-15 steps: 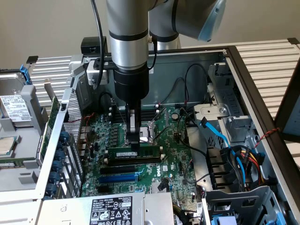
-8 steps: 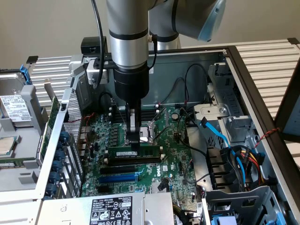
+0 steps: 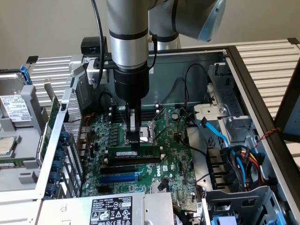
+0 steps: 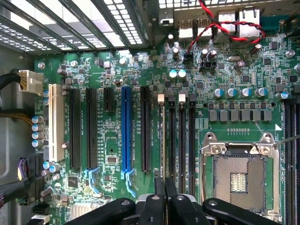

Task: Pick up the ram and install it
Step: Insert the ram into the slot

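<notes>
While tool (image 3: 135, 144) clamps ram (image 3: 146, 152) upright, black slots (image 3: 149, 160) sit beside | case walls (image 3: 197, 57) well apart

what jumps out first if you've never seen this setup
The silver robot arm reaches down into the open computer case, its gripper closed on the ram, which stands on edge over the green motherboard. Just nearer the camera lies a bright blue slot.

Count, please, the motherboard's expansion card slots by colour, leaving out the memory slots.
White plastic slot: 1
Blue plastic slot: 1
Long black plastic slots: 3
Short black plastic slot: 1
Total: 6
</notes>
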